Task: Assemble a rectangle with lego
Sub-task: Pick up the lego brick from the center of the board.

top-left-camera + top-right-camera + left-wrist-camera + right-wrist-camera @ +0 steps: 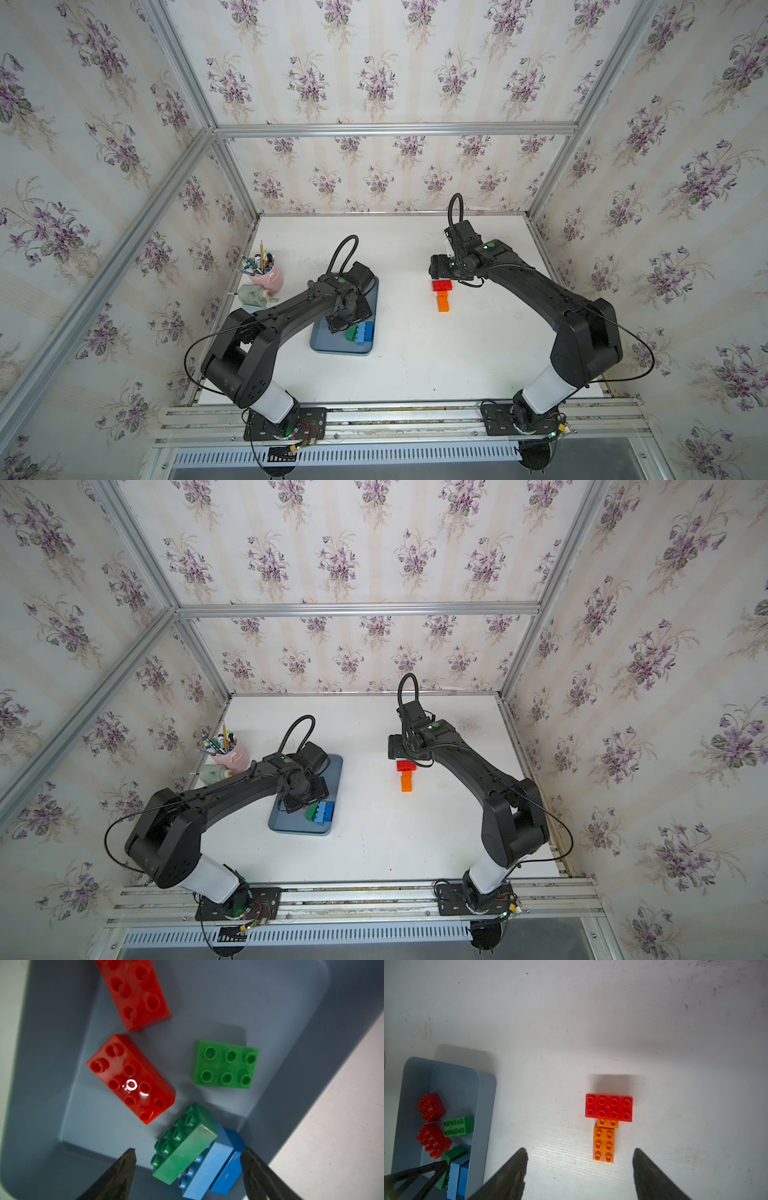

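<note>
- While the left gripper, open, straddles the tilted green brick leaning on blue bricks in the tray, nothing is gripped.
- Right gripper, open and empty, hovers near the build on the counter.

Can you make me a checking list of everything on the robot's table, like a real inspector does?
Surface: white table, scuffed with grey marks.
Job's things: red brick and orange bricks touching in a T shape on the table. Two more red bricks, two green bricks and blue bricks lie loose in the grey-blue tray. One green brick leans on the blue.
Clutter: pink cup of pens, with a bottle lying beside it.
Grippers: left pincer open, straddling the green-on-blue pile. Right pincer open and empty, over the table by the orange bricks.
Cables: black looped hose on each wrist.
Surroundings: flowery wallpaper walls, aluminium frame.
</note>
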{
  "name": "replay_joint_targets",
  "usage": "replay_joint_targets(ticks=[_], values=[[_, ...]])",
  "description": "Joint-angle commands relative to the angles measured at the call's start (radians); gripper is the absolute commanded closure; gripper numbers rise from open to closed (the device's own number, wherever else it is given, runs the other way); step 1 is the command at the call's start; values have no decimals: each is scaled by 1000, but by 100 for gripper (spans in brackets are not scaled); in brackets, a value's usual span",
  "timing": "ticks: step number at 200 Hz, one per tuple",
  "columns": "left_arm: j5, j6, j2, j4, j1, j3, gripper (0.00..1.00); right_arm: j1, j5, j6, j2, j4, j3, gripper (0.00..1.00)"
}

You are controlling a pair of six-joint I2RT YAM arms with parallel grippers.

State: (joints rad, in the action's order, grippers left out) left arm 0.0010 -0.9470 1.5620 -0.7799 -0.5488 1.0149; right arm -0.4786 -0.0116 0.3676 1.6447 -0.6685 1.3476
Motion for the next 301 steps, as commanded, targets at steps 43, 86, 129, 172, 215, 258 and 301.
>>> replay_joint_targets(ticks=[43, 86, 129, 172, 215, 258, 301], values=[[50, -201, -45, 40, 1, -42, 10, -2, -11, -1, 1, 17, -2, 20], [126, -291, -31, 89, 26, -86, 8, -3, -14, -3, -5, 19, -6, 21], [140, -345, -9, 118, 32, -98, 8, -4, -24, -2, -9, 24, -14, 21], [159, -389, 3, 130, 41, -119, 8, -5, -26, -3, -17, 29, -22, 21], [149, -396, -1, 124, 57, -119, 11, -7, -33, -4, -16, 33, -26, 21], [155, -401, -2, 121, 85, -116, 7, -8, -41, -4, -16, 35, -27, 21], [165, -411, -3, 128, 107, -113, 3, -12, -49, -6, -8, 36, -28, 21]])
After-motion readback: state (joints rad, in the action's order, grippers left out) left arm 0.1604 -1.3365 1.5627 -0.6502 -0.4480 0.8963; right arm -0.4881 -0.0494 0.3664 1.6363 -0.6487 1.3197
